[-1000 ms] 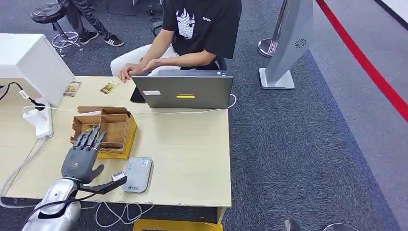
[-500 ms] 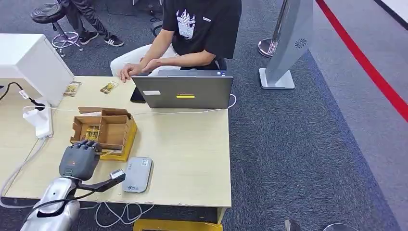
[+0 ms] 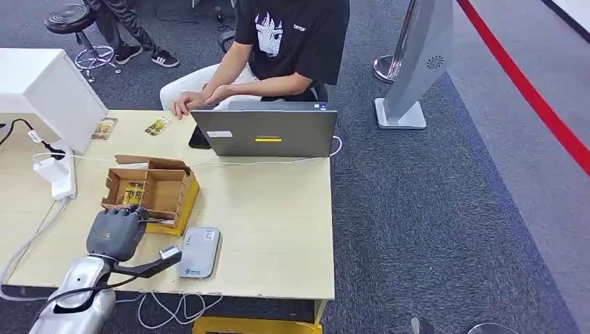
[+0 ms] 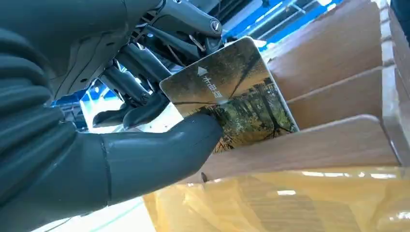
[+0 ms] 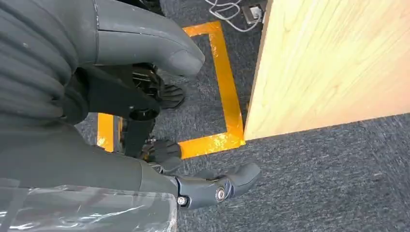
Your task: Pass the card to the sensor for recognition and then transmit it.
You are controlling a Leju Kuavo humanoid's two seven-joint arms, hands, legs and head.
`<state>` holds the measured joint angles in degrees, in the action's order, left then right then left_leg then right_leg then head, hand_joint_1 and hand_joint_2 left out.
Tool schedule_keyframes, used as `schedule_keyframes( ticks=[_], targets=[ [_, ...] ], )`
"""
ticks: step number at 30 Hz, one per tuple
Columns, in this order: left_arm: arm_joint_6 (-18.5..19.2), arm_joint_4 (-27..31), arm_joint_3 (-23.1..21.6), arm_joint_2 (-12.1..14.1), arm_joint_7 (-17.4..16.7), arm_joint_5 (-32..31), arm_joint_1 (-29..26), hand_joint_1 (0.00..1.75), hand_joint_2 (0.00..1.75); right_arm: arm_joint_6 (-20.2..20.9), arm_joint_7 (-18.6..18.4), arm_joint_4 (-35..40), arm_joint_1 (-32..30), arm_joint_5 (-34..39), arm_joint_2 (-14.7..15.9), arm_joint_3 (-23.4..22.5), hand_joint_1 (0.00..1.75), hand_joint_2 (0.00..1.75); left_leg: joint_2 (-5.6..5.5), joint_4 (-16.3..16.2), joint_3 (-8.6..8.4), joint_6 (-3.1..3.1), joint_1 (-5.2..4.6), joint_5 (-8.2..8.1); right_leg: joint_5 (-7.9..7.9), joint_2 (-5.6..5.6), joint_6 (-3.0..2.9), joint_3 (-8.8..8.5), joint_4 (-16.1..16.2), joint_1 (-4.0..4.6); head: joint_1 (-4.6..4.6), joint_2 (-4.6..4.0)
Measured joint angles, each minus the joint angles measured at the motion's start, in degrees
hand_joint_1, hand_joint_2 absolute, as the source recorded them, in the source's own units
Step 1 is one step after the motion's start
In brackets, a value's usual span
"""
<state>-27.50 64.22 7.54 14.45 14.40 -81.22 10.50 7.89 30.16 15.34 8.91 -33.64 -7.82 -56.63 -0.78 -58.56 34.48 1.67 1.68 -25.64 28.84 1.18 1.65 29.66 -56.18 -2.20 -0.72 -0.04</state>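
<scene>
Card | pinched between left hand's thumb and fingers at cardboard box rim | fingers, spread a second ago, have curled closed: pickup looks secured | card reader just beside, next stop | right hand hangs, fingers apart, holding nothing

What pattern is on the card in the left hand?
A dark forest photo on the card, clearest in the left wrist view.
</scene>
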Motion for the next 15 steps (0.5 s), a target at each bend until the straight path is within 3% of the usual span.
schedule_keyframes(
  ticks=[8,15],
  targets=[
    [-1.1,5.0,0.0,-0.6,0.1,-0.3,3.3,1.75,1.75,-0.6,-0.6,0.1,0.4,-1.1,-0.2,1.4,0.0,1.75,-0.01,0.0,0.0,-0.02,0.0,0.04,-0.03,-0.02,0.02,0.01,0.0,0.0,-0.02,0.0],
    [4.6,12.2,0.0,-1.4,0.2,0.0,10.0,1.75,1.75,0.3,-0.9,0.1,0.8,-0.3,-0.5,1.7,0.0,1.75,0.0,0.0,-0.01,-0.01,0.0,0.05,-0.07,0.01,0.01,0.02,0.0,0.0,0.0,0.0]
  ],
)
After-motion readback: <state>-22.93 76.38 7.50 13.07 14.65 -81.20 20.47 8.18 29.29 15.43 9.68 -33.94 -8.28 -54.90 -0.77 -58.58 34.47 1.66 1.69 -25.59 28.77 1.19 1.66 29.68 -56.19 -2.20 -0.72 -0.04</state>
